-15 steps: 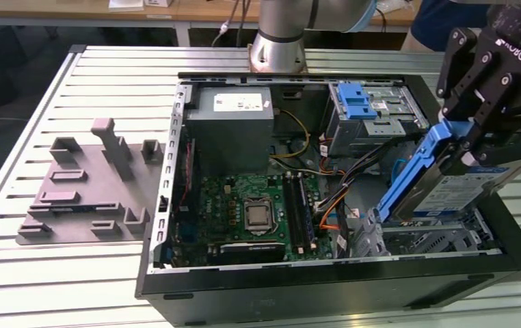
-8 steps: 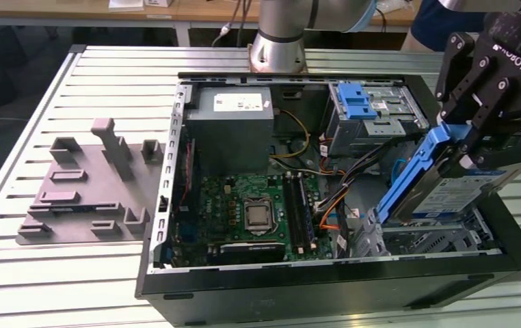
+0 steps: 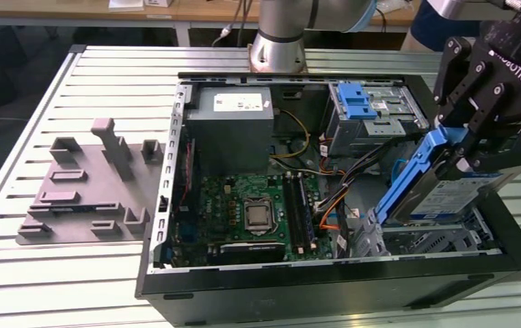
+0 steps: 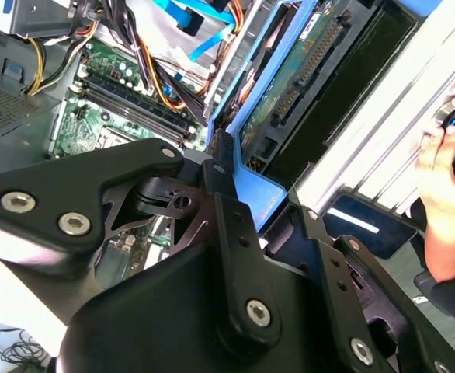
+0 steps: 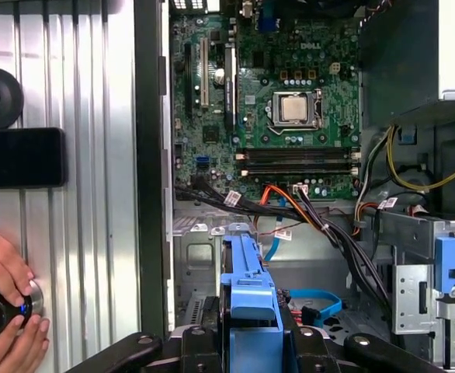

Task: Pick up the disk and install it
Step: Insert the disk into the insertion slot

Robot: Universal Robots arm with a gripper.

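Note:
The disk [image 3: 445,196] is a silver drive with a white-and-blue label in blue carrier rails. It hangs steeply tilted over the metal drive bay [image 3: 424,240] at the near corner of the open computer case [image 3: 334,283], at the exterior view's right. My black gripper [image 3: 479,152] is shut on the disk's upper end. In the second wrist view the gripper [image 4: 229,180] clamps the blue rail [image 4: 252,190], and the disk's green circuit-board underside [image 4: 305,70] faces the camera. The first wrist view shows the blue carrier [image 5: 247,287] sticking out from the gripper [image 5: 247,346] above the bay.
Inside the case lie the motherboard [image 3: 242,212], a grey power-supply box [image 3: 233,123], cable bundles [image 3: 334,198] and another blue-railed bay [image 3: 363,102]. A grey fixture plate [image 3: 87,184] lies on the slatted table at the exterior view's left. A person's hand [image 5: 2,280] holds a round controller beside the case.

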